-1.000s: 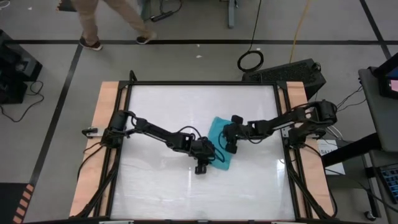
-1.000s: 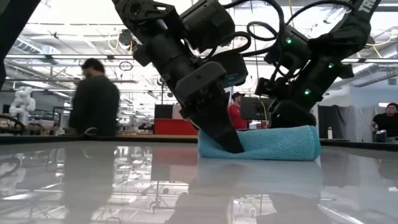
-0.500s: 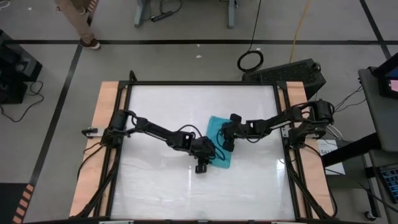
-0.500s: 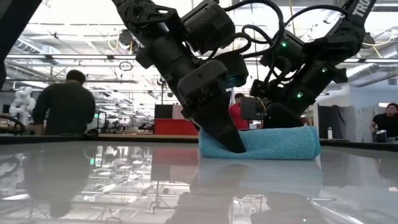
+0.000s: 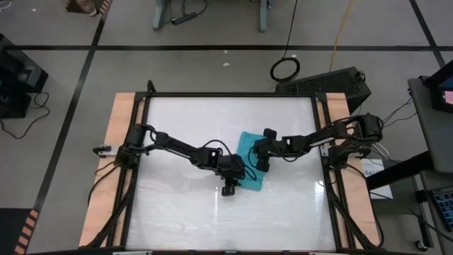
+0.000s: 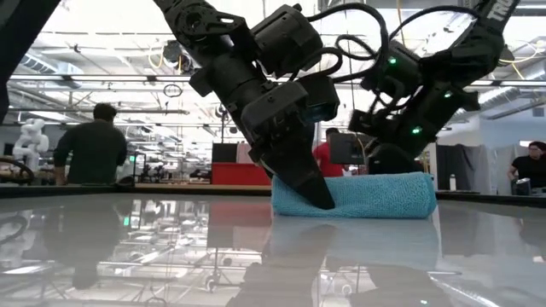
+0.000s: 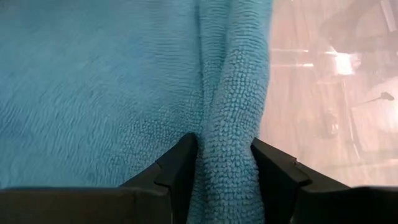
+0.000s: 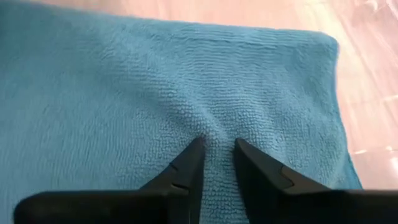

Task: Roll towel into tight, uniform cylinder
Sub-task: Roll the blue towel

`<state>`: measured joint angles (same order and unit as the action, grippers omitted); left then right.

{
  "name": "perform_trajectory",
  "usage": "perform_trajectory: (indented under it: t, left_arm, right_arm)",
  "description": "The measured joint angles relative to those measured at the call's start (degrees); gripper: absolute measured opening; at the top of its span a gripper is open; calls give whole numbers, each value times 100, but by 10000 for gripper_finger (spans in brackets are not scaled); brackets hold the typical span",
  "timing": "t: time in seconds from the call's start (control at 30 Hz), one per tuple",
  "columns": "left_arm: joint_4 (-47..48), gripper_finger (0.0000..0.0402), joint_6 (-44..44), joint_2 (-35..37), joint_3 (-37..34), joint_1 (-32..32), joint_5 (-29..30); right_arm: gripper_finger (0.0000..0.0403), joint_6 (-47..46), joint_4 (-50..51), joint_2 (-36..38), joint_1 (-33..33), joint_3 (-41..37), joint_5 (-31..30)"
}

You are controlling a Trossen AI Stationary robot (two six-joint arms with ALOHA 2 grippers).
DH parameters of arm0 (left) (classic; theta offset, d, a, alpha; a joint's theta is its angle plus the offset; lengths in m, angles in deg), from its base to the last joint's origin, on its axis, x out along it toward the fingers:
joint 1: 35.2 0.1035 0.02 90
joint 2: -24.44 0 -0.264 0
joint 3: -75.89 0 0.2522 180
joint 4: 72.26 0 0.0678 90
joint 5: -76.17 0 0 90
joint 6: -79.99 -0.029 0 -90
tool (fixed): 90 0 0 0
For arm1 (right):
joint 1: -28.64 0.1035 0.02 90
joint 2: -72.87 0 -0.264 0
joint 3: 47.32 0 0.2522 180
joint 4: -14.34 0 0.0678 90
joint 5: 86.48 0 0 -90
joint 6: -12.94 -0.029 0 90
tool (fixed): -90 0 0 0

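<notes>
Left claw pinching towel edge (right claw too)

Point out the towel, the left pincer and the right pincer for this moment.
towel [image 6: 375, 196]: low view, middle of the rolled body.
left pincer [image 7: 225, 163]: left wrist view, midway between its fingertips, clamped on the towel's rolled edge.
right pincer [image 8: 219, 152]: right wrist view, between its fingertips, pinching a towel fold.
</notes>
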<state>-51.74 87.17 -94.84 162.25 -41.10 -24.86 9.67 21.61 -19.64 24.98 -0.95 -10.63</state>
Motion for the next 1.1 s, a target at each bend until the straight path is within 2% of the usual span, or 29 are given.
perform_trajectory:
  t: [0.27, 0.5, 0.63, 0.8, 0.97, 1.1]
  left_arm:
    - [19, 145, 14, 0, 0, 115, -255]
    - [13, 145, 52, 0, 0, 212, -488]
    - [4, 145, 111, 0, -2, 255, -613]
    - [-1, 145, 111, 0, -2, 284, -736]
    - [-3, 145, 113, 0, -2, 289, -787]
    - [-6, 145, 115, 0, -2, 289, -818]
  right_arm:
    - [137, 122, 649, 1174, 299, -19, 87]
    - [157, 196, 657, 1711, 1350, -19, 406]
    - [160, 316, 226, 1602, 2184, -13, 378]
    - [183, 398, -214, 1080, 3028, -4, -358]
    - [207, 400, -583, 381, 3445, -4, -952]
    - [208, 372, -723, -19, 3578, -4, -1488]
